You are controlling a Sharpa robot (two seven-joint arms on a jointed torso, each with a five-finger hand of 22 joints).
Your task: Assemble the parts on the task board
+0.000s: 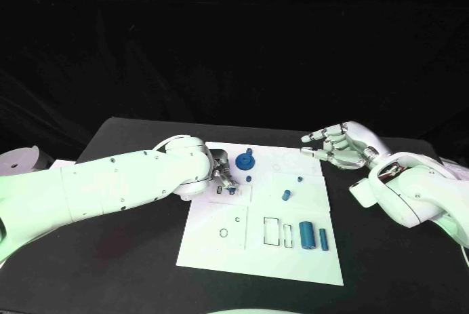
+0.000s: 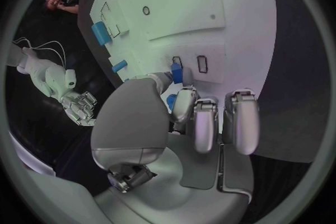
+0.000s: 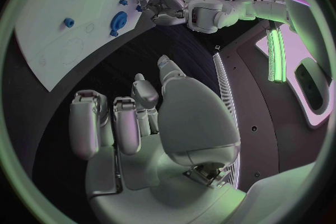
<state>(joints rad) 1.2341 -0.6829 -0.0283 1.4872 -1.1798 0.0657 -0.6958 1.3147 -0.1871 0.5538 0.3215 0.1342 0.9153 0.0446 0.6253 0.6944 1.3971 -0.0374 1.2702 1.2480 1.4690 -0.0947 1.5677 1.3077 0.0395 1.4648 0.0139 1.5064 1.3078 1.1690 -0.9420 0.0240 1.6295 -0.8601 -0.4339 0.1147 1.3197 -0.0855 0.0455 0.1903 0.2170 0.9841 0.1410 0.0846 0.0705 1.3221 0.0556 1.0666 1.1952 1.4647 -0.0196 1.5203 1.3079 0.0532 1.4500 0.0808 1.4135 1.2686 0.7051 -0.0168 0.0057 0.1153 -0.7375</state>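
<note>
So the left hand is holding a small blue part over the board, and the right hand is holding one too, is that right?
Not quite. The left hand does pinch a small blue part over the task board, but the right hand holds nothing. The right wrist view shows its fingers curled in with nothing in them, beside the board.

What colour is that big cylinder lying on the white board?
Blue; the cylinder shows best in the head view.
</note>
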